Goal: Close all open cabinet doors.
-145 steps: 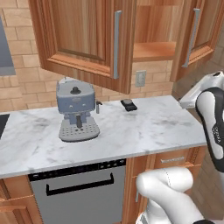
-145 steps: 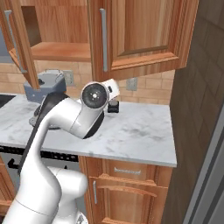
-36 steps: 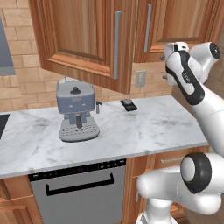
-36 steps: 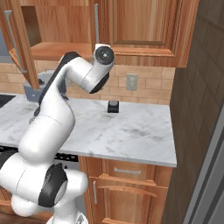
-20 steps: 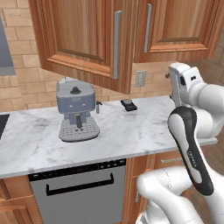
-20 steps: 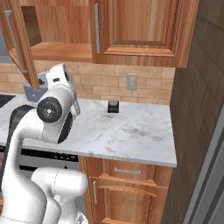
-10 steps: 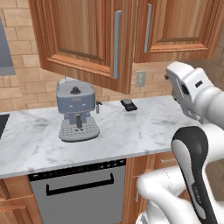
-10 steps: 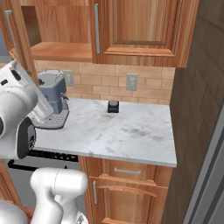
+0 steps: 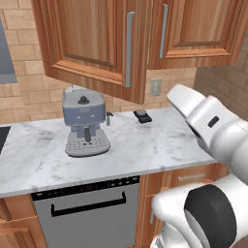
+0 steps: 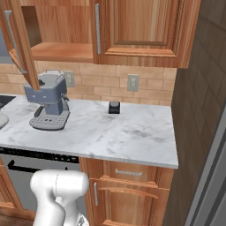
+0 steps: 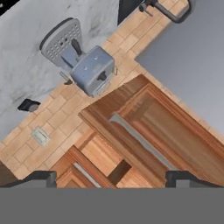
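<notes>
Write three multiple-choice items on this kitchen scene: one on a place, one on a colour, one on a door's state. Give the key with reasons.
1. The coffee machine stands:
A. on the marble counter
B. inside the cabinet
C. on the floor

2. The dishwasher handle is:
A. red
B. black
C. gold

3. The left cabinet door is:
A. removed
B. shut flush
C. swung open

Key: 1 A, its base rests on the marble; 2 B, a dark bar on the grey front; 3 C, the right base view shows the bare shelf behind it.
</notes>
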### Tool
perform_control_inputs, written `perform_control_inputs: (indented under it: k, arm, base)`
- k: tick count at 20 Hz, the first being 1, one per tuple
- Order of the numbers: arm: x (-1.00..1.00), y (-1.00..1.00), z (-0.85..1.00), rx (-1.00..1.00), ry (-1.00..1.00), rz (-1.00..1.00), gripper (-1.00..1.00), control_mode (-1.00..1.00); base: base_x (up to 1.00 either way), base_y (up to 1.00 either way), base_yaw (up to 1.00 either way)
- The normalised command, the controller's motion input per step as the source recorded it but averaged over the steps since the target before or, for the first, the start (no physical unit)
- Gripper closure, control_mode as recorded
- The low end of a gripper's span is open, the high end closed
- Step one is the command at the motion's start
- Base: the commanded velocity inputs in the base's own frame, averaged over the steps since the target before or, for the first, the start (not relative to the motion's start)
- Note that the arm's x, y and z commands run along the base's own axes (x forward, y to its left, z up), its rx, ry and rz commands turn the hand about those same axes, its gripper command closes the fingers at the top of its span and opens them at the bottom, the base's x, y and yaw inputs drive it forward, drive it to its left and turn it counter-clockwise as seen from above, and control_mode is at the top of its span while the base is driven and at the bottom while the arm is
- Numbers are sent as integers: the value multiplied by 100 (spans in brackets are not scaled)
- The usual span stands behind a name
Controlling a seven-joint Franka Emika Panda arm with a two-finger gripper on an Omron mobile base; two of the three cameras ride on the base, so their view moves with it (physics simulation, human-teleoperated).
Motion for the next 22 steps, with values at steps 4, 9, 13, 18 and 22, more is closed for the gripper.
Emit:
perform_control_inputs:
  k: [4,9,13,18,22]
  arm:
    - [-1,90,-34,-17,0,-4,-100,-100]
    - [23,70,-28,-9,0,-6,-100,-100]
    - [52,51,-16,-1,0,-8,-100,-100]
    - [75,23,-1,0,-2,-14,-100,-100]
    - [77,3,0,0,-3,-11,-100,-100]
  base:
    - [0,0,0]
    - [0,0,0]
    - [0,0,0]
    - [0,0,0]
    - [0,0,0]
